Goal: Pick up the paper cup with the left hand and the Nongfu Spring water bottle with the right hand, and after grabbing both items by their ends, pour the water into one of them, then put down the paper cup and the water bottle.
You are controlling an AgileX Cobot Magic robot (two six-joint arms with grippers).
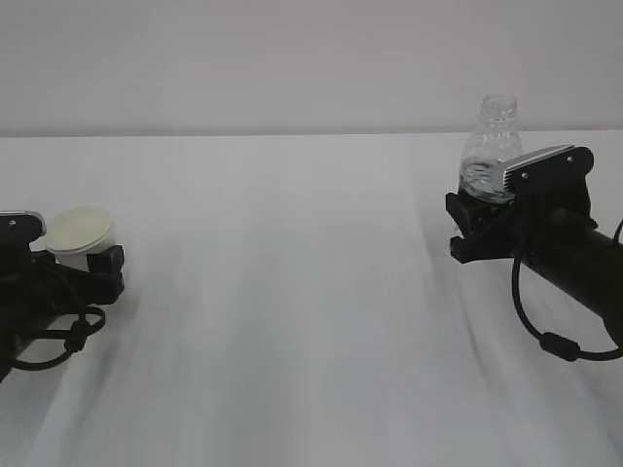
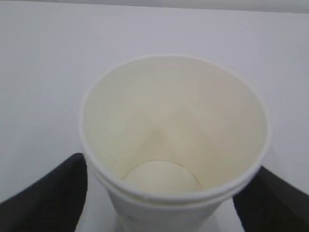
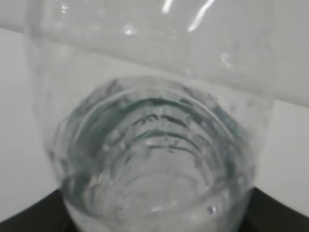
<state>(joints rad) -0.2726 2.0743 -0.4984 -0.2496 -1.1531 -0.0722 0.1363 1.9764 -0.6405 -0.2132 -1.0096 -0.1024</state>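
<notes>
The white paper cup (image 1: 83,232) (image 2: 174,145) stands upright on the table at the left, its cream inside showing down to the bottom disc. My left gripper (image 1: 73,263) (image 2: 161,193) is open around its lower part, one black finger (image 2: 48,198) on each side, with a strip of table showing between finger and cup wall. At the right the clear, capless Nongfu Spring water bottle (image 1: 492,146) (image 3: 154,145) stands upright in my right gripper (image 1: 477,219) (image 3: 154,215), which is shut on its lower body. Clear water (image 1: 484,180) fills about half of the bottle. Whether the bottle's base touches the table is hidden.
The white table (image 1: 292,292) runs back to a pale wall. Loops of black cable (image 1: 545,336) hang under the right arm and beside the left arm (image 1: 49,341). Nothing else stands between the two arms.
</notes>
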